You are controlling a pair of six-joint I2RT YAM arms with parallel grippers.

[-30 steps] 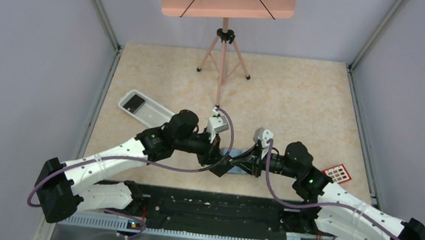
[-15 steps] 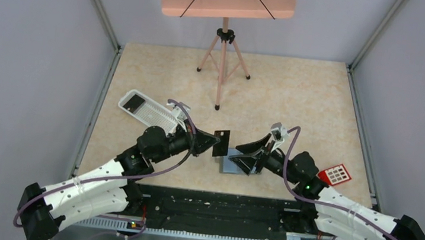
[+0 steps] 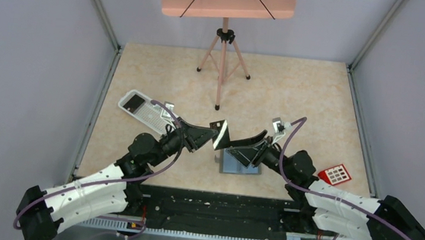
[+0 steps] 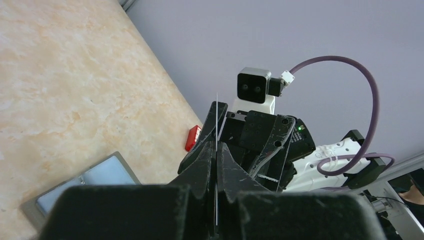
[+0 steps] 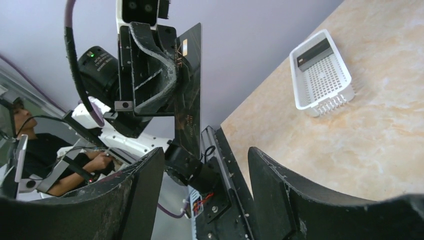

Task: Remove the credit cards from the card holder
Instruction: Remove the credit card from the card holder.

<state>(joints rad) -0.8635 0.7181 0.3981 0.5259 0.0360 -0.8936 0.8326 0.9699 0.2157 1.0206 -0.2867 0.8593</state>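
A black credit card [image 3: 220, 134] hangs above the table, and my left gripper [image 3: 212, 138] is shut on it. In the left wrist view the black card [image 4: 216, 117] shows edge-on as a thin line between the closed fingers [image 4: 202, 165]. The slate-grey card holder [image 3: 240, 163] lies open on the table, bluish inside [image 4: 102, 174]. My right gripper [image 3: 241, 148] is open high above the holder with nothing between its fingers [image 5: 280, 190]; it faces the black card [image 5: 190, 100]. A red box lies on the table at the right.
A white ribbed tray [image 3: 152, 114] sits at the left with a dark card [image 3: 135, 102] in its far end, also in the right wrist view as the tray [image 5: 327, 82]. A pink music stand [image 3: 223, 49] rises at the back. Grey walls close in both sides.
Both grippers were together over the card holder. My left gripper has drawn back and up with the black card. My right gripper has opened and risen slightly.
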